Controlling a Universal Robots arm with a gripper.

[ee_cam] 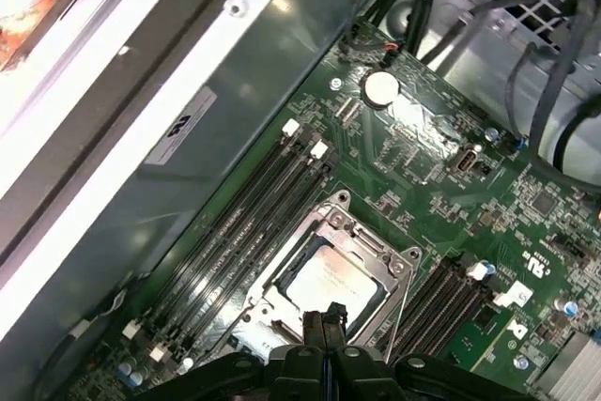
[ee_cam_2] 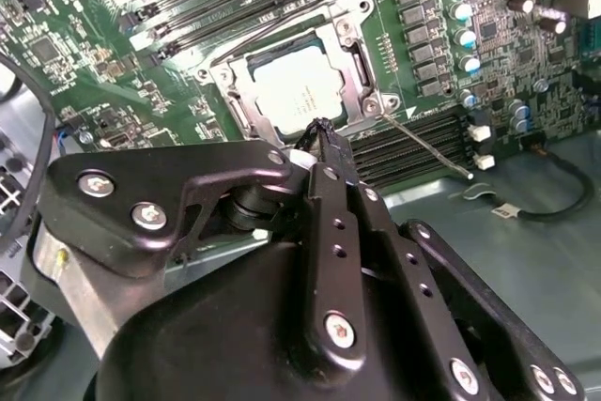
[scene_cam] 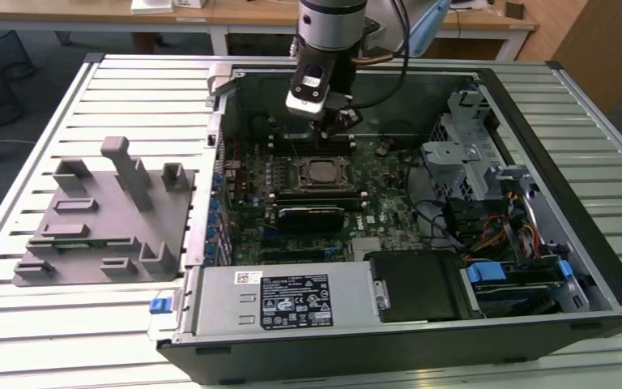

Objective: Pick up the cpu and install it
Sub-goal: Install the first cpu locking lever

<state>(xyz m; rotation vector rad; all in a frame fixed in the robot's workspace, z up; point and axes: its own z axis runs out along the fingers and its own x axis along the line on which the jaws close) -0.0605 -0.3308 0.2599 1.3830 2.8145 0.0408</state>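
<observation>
Cpu (ee_cam_2: 293, 89): small flat square chip with a silver-grey metal top and pale rim, lying flat inside the metal socket frame on the motherboard; visible in both wrist views (ee_cam: 331, 281); free of the gripper.
Socket frame (ee_cam_2: 349, 70): silver metal bracket surrounding the cpu on all sides, thin wire lever (ee_cam_2: 427, 146) stretched out beside it over the memory slots.
Gripper (ee_cam_2: 319, 133): black, two slim fingers pressed together to a narrow tip, nothing held; tip raised above the cpu, over the socket's edge in both wrist views (ee_cam: 324, 318); in the exterior view (scene_cam: 336, 123) hanging inside the case just behind the socket.
Motherboard (scene_cam: 387, 203): green circuit board lying flat in the open case, black memory slots on either side of the socket.
Computer case (scene_cam: 602, 292): black and grey metal tower laid on its side, panel off, power supply and blue-tabbed drive bays along the near edge.
Tray (scene_cam: 95, 243): grey plastic plate with upright blocks, on the exterior view's left, just beside the case.
Worktop (scene_cam: 52, 324): pale slatted metal surface carrying case and tray.
Arm (scene_cam: 327, 32): silver and black, descending from above into the case.
</observation>
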